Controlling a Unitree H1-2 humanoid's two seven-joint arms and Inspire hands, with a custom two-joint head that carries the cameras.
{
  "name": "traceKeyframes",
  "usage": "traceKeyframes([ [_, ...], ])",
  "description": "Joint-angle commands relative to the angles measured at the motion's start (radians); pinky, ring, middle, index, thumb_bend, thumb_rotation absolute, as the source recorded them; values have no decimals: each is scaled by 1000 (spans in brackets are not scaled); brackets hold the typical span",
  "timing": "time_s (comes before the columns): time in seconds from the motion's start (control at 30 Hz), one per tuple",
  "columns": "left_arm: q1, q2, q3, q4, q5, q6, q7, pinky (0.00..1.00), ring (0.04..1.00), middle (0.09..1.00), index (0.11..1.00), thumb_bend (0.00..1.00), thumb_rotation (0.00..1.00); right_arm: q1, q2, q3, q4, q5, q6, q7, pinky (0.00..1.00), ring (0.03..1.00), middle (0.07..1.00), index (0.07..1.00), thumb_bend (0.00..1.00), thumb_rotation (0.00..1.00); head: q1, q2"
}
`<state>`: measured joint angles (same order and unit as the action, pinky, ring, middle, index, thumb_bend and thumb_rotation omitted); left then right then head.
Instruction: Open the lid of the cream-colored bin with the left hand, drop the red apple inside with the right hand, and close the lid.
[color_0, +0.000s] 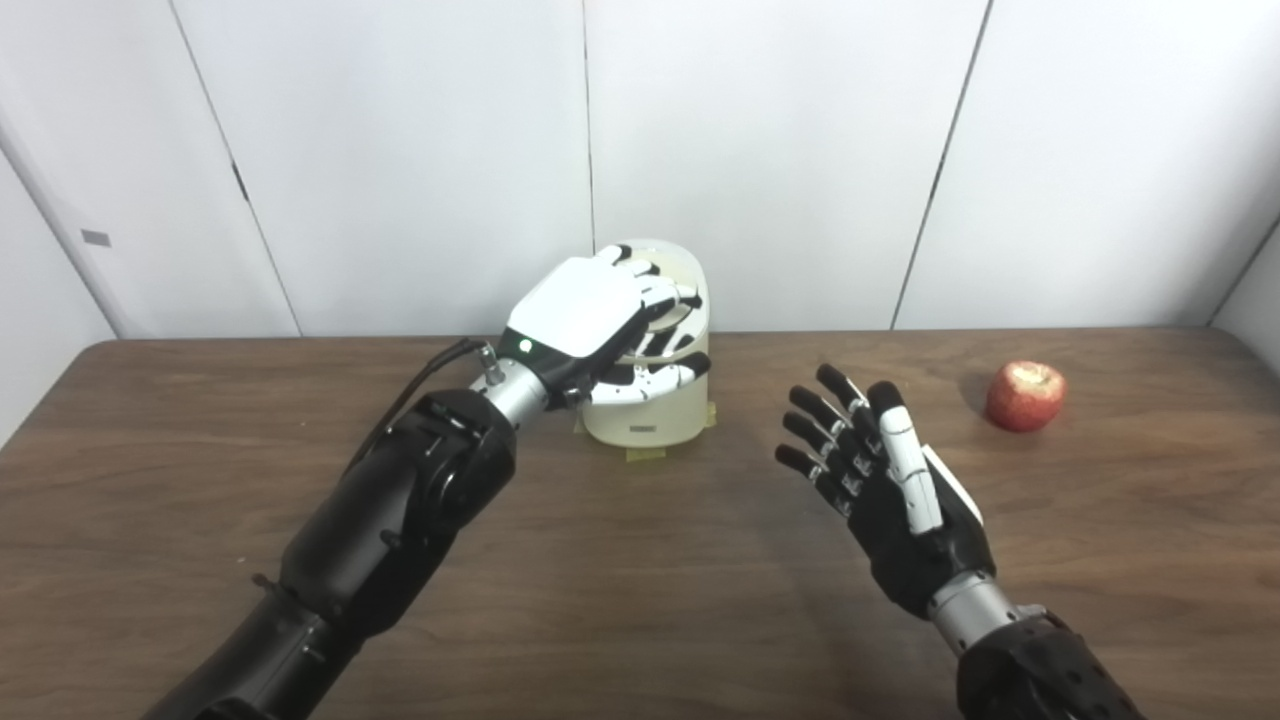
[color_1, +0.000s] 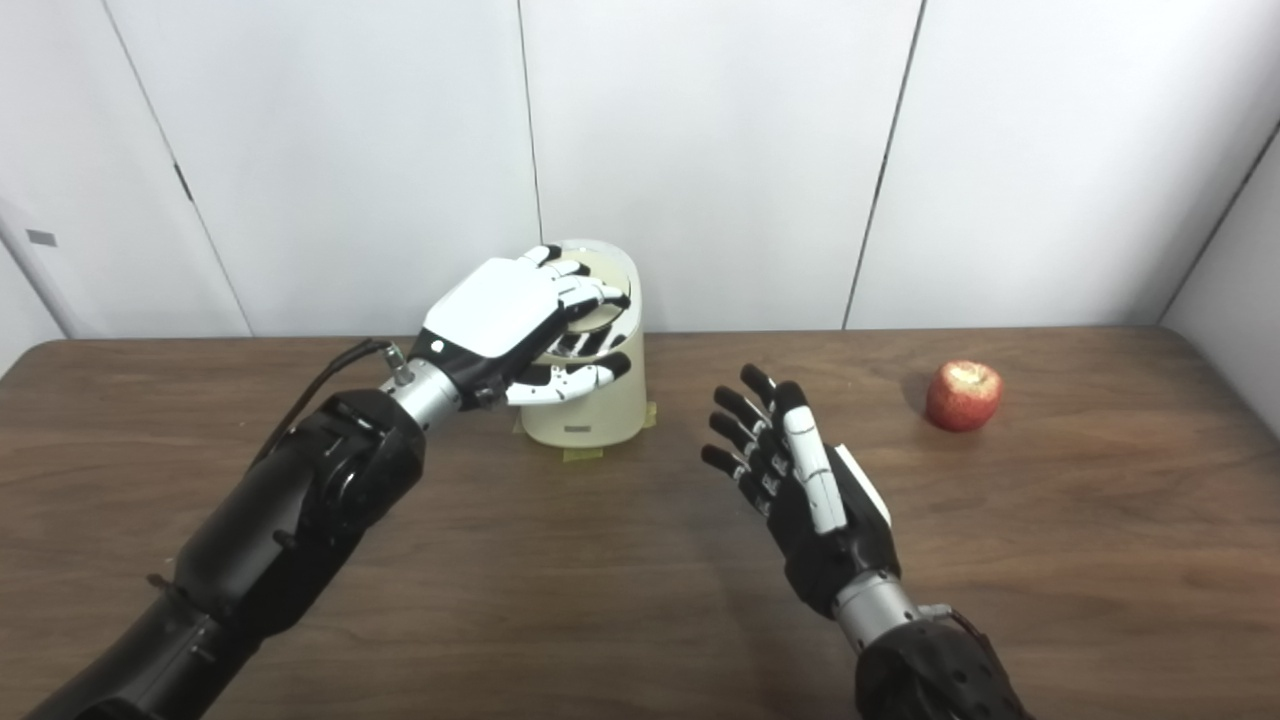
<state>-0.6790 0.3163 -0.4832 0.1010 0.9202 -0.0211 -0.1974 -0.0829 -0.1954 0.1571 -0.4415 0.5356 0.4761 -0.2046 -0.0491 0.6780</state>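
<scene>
The cream-colored bin (color_0: 650, 415) stands at the back middle of the table, close to the wall. My left hand (color_0: 585, 315) lies over its lid (color_0: 692, 275), fingers curled across the top and thumb along the front under the rim. The lid is not lifted. The red apple (color_0: 1025, 396) rests on the table at the far right, alone. My right hand (color_0: 880, 470) hovers between bin and apple, fingers spread and upright, holding nothing, well short of the apple.
The brown wooden table (color_0: 640, 600) runs to a white panelled wall behind the bin. Bits of yellowish tape (color_0: 645, 455) show at the bin's base. A black cable (color_0: 420, 375) loops from my left forearm.
</scene>
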Motion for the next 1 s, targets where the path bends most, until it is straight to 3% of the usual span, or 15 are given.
traceKeyframes([
  [0.0,-57,4,20,-27,19,-12,16,1000,920,869,855,447,1000,-37,-17,2,-25,12,-6,0,870,933,928,983,601,866,-1,3],
  [0.37,-41,-11,40,-33,18,-14,9,964,905,873,862,450,1000,-38,-34,15,-31,26,-6,0,857,933,930,1000,595,861,-1,10],
  [0.97,-56,-3,31,50,91,12,-3,1000,936,895,859,455,1000,-40,-51,38,-38,33,-6,-7,827,931,906,1000,597,847,-4,16],
])
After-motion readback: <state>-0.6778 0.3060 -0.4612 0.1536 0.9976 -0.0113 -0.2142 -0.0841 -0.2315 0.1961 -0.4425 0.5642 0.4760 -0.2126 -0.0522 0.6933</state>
